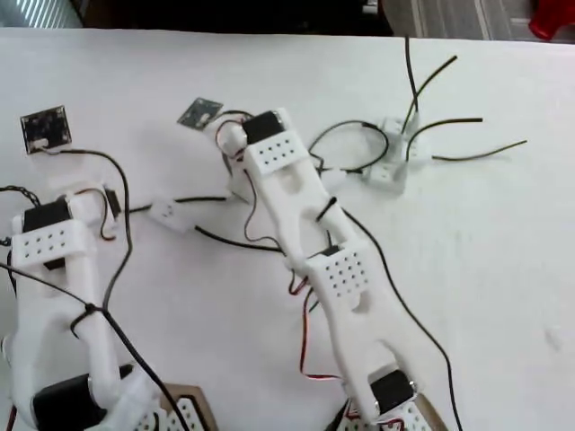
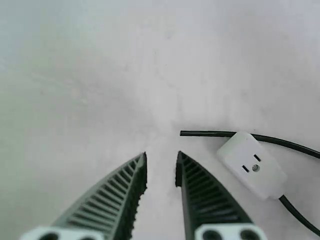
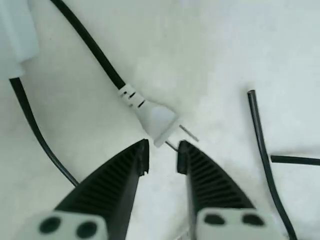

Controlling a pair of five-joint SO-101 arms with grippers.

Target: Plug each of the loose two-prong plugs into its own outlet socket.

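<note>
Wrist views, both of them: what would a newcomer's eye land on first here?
The right gripper, slightly open, hangs just short of the prongs of a white two-prong plug on a black cord. The left gripper, also slightly open, hovers beside a white outlet socket lying on the table.

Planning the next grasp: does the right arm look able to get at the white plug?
Probably yes: the plug lies just ahead of the right gripper, whose fingers stand open, with nothing between them.
</note>
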